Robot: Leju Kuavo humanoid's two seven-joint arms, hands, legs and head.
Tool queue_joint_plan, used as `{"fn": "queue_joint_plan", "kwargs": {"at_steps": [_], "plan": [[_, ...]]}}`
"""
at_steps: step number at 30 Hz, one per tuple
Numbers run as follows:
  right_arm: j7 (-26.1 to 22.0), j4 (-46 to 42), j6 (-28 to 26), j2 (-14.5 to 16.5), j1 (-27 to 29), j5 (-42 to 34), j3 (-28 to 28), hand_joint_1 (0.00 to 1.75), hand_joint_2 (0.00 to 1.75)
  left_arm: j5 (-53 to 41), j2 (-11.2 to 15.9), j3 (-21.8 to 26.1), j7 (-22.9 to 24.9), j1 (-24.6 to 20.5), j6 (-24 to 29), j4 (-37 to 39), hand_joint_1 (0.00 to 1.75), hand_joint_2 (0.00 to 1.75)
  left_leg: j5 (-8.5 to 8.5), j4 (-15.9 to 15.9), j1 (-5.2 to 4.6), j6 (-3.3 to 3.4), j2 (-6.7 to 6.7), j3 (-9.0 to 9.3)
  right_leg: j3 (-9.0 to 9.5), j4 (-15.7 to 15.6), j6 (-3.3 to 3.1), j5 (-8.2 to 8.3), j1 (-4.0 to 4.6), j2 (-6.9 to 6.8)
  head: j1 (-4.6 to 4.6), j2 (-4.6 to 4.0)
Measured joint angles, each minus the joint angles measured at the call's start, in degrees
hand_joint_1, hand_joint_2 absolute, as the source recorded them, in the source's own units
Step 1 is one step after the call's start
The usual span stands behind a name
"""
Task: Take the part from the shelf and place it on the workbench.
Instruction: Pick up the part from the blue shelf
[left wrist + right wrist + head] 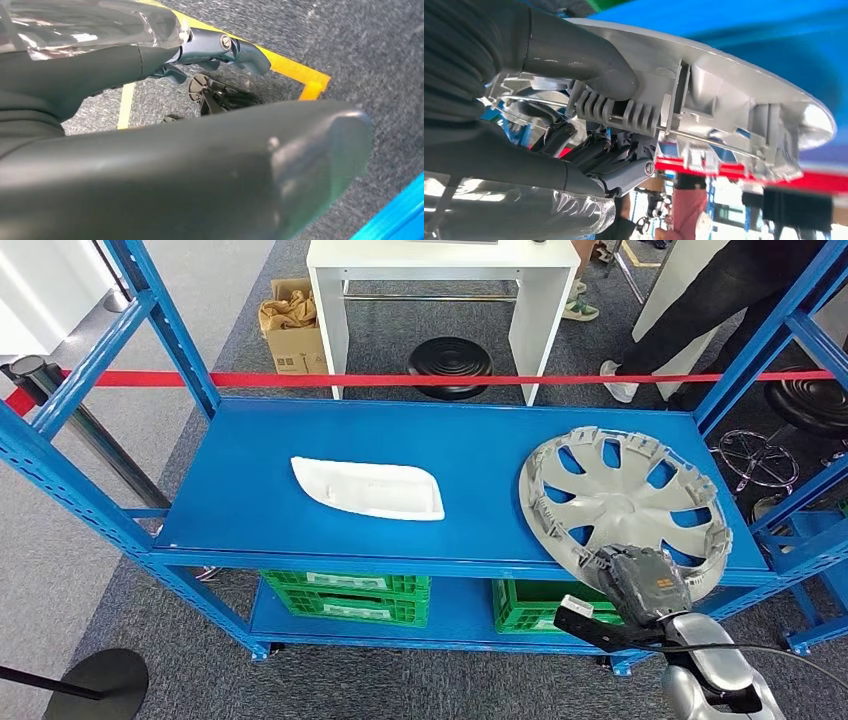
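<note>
Head view | right hand (640, 580) grips hubcap (625, 502) rim | blue shelf (260, 490)

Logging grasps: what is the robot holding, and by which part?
The right hand grips the grey wheel cover by its near rim; left hand holds nothing.

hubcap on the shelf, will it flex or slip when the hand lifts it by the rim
The round silver-grey plastic hubcap is probably light and somewhat flexible: it is thin and full of spoke cut-outs. Held at one rim by the right hand, it may droop or swing. The ribbed clips under the rim could help the fingers resist slipping.
</note>
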Motion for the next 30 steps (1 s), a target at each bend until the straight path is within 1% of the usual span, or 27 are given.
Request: {"fn": "queue_joint_plan", "kwargs": {"at_steps": [4,7,9,14,15,16,17,20,22,26,28,30], "plan": [[-4.7,-2.7,-1.0,1.3,-0.1,-7.3,-0.7,1.75,1.75,-1.1,0.2,-1.2,-0.4,-0.2,-1.9,0.0,0.0,0.0,0.0,0.0,0.0,-0.01,0.01,-0.01,-0.03,0.0,0.0,0.0,0.01,0.02,0.0,0.0],[-9.2,-4.5,-0.2,2.8,-1.2,-14.9,-0.7,1.75,1.75,-1.3,0.3,-1.8,-0.6,-0.3,-2.4,0.0,0.0,0.0,0.0,-0.1,0.0,-0.01,0.02,-0.02,-0.05,0.0,0.0,0.0,0.01,0.03,-0.01,0.0],[-11.3,-5.4,0.6,4.0,-2.5,-19.2,-0.7,1.75,1.75,-1.3,0.3,-2.0,-0.7,-0.4,-2.7,0.0,0.0,0.0,0.0,-0.1,0.0,-0.01,0.03,-0.02,-0.07,0.0,0.0,0.0,0.01,0.04,-0.02,0.0],[-12.4,-6.5,1.3,5.7,-4.5,-21.1,-0.7,1.75,1.75,-1.2,0.4,-2.4,-0.8,-0.6,-3.0,0.0,0.0,0.0,0.01,-0.1,0.01,-0.02,-0.07,-0.04,-0.05,0.0,-0.01,-0.01,0.01,-0.04,-0.01,0.0],[-13.1,-6.6,1.7,6.0,-4.6,-22.3,-0.8,1.75,1.75,-1.0,0.4,-2.5,-1.0,-0.6,-2.9,0.0,0.0,0.0,0.01,-0.1,0.0,-0.02,-0.08,-0.07,-0.05,0.0,-0.01,-0.01,0.01,-0.05,0.0,0.0],[-14.6,-6.6,2.5,6.4,-4.6,-25.0,-1.0,1.75,1.75,-0.8,0.4,-2.5,-1.2,-0.6,-2.8,0.0,0.0,0.0,0.01,-0.1,0.0,-0.02,-0.08,-0.1,-0.07,0.0,-0.01,-0.01,0.01,-0.05,0.01,0.0],[-16.6,-6.8,3.8,6.9,-4.8,-29.2,-1.2,1.75,1.75,-0.5,0.4,-2.5,-1.3,-0.6,-2.5,0.0,0.0,0.0,0.01,-0.1,-0.01,-0.02,-0.07,-0.13,-0.08,0.0,0.0,0.0,0.01,-0.04,0.01,0.0],[-23.3,-8.2,9.8,9.3,-6.2,-45.1,-2.1,1.75,1.75,0.3,0.5,-2.5,-0.7,-0.7,-1.1,0.0,0.0,0.0,0.01,-0.1,-0.02,-0.02,0.01,-0.18,-0.15,0.0,0.0,0.01,0.01,0.05,-0.02,0.0],[-25.6,-10.2,14.9,10.8,-7.9,-53.4,-2.3,1.75,1.75,1.3,0.5,-2.4,-0.6,-0.8,-0.8,0.0,0.0,0.0,0.02,-0.1,-0.01,-0.03,0.03,-0.17,-0.21,0.1,0.0,0.01,0.01,0.07,-0.01,0.0],[-26.3,-15.6,25.3,13.9,-11.3,-64.7,-2.2,1.75,1.75,2.8,0.5,-2.1,-0.4,-0.9,0.7,0.0,0.0,0.0,0.03,-0.1,0.02,-0.05,0.0,-0.15,-0.22,0.1,-0.02,-0.01,0.02,0.02,-0.01,0.0],[-25.6,-18.1,29.2,15.2,-12.4,-68.3,-1.8,1.75,1.75,3.0,0.5,-1.9,-0.7,-1.0,1.9,0.0,0.0,0.0,0.03,-0.1,0.03,-0.06,-0.05,-0.15,-0.21,0.1,-0.06,-0.05,0.02,-0.03,-0.01,0.0],[-25.1,-20.2,31.9,15.9,-12.8,-70.4,-1.4,1.75,1.75,3.2,0.5,-1.8,-1.5,-1.0,2.5,0.0,0.0,0.0,0.03,-0.1,0.03,-0.06,-0.07,-0.15,-0.2,0.1,-0.09,-0.08,0.02,-0.05,-0.01,0.0]]}}
